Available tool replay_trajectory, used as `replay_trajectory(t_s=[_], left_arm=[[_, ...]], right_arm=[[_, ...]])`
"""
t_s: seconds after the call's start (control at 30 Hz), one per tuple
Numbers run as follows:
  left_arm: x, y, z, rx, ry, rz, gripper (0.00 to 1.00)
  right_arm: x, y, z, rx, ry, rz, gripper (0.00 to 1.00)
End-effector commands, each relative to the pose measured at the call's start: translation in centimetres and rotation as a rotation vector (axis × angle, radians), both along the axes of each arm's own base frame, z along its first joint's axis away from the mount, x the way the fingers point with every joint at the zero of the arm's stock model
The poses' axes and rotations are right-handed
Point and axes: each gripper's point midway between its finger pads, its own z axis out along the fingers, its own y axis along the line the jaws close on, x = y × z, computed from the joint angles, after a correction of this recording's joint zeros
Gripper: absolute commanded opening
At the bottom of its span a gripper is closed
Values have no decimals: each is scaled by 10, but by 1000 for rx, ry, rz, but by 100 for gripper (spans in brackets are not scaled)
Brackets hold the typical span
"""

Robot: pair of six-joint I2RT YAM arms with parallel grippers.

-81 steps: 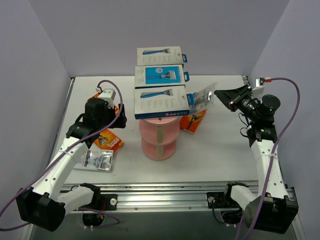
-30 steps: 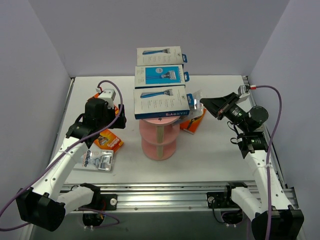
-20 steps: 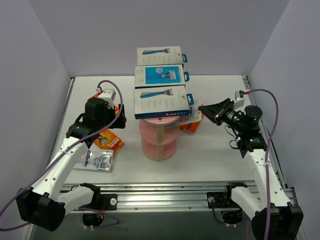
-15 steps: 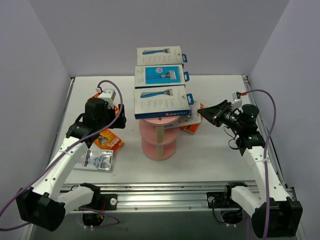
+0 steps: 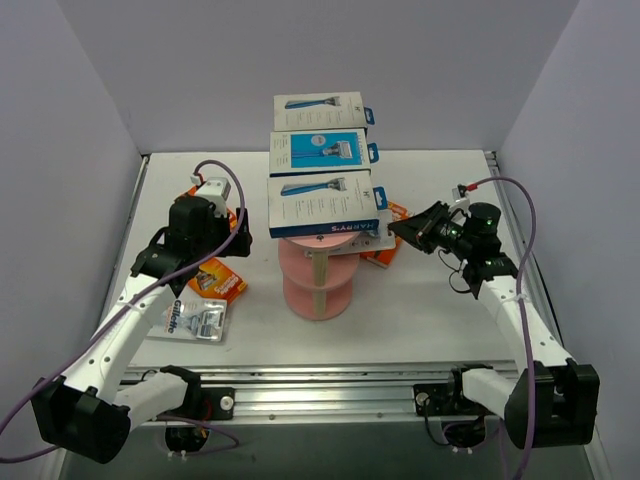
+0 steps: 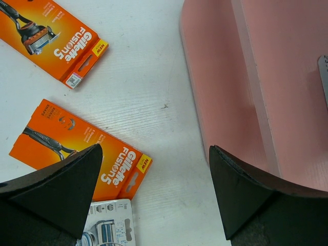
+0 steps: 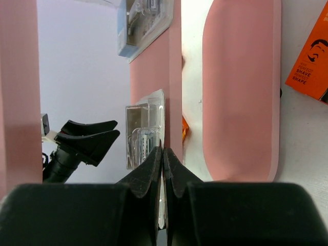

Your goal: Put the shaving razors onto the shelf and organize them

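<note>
The pink shelf (image 5: 317, 283) stands mid-table, and three white-and-blue razor boxes (image 5: 322, 205) lie in a row on its top tier. My right gripper (image 5: 398, 228) is at the shelf's right side, just under the top tier. It is shut on a clear blister razor pack (image 7: 145, 134), held edge-on between pink tiers (image 7: 239, 92). From above, that pack is mostly hidden. My left gripper (image 5: 238, 236) hovers open and empty left of the shelf. Beneath it lie two orange razor packs (image 6: 81, 148) (image 6: 55, 37) and a clear one (image 6: 105, 225).
Another orange pack (image 5: 384, 247) lies on the table by the shelf's right foot, below my right gripper. A clear razor pack (image 5: 196, 320) lies at the front left. Walls close in the table's left, back and right sides.
My right arm has swung down and to the left, carrying the clear pack from mid-air in under the shelf's top tier. The left arm has not moved.
</note>
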Motion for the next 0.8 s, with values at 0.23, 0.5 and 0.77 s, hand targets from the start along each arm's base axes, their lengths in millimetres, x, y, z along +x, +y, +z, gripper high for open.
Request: replay_trajectory(t_s=[0.23,0.5,0.77], left_arm=[[2,-13,34,-76,-101,-42,94],[-1,-35,50,-230,-113,-82,94],[7,-55,49,-357,-74,-96,94]], right_arm=[[21,21,16,-20,-92,26,3],[28,40,16,-45,-104,53,30],[27,42,10,-88,-91,69,33]])
